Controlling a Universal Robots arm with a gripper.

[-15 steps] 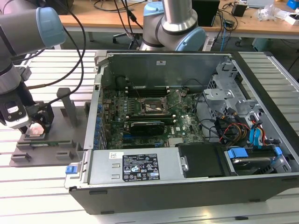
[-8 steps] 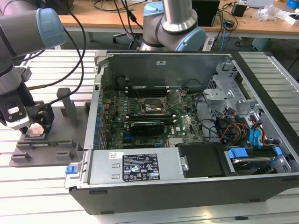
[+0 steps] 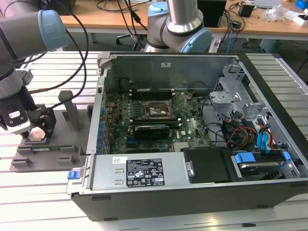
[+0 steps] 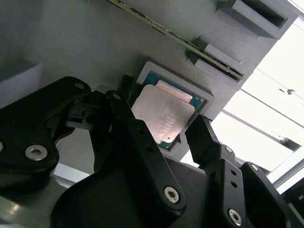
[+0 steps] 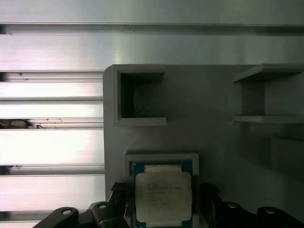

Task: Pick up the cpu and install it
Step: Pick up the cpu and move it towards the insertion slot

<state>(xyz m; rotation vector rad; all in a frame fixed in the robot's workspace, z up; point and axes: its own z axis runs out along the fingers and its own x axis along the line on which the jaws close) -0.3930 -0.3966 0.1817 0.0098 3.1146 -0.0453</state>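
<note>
A robot arm (image 3: 21,33) holds its gripper (image 3: 37,129) low over a grey plastic tray (image 3: 48,155) on the slatted metal surface (image 3: 43,192), at the exterior view's left, just beside an open computer case (image 3: 192,192). In both wrist views the cpu (image 5: 164,195) lies flat, silvery top up, in a shallow square recess of the tray (image 5: 213,109), its green edge showing around the metal lid. The gripper (image 5: 164,194) straddles the chip with its black fingers (image 5: 116,192) apart, one on either side, and a narrow gap shows between each finger and the chip's edge. In the second wrist view the cpu (image 4: 162,114) lies between the two fingers (image 4: 204,135) of the gripper (image 4: 161,118), seated in the tray (image 4: 71,47). Upright posts and open-sided pockets rise from the tray near the recess. Inside the case, the green motherboard (image 3: 159,134) lies exposed, with a black socket frame (image 3: 154,111) near its middle, well apart from the gripper.
</note>
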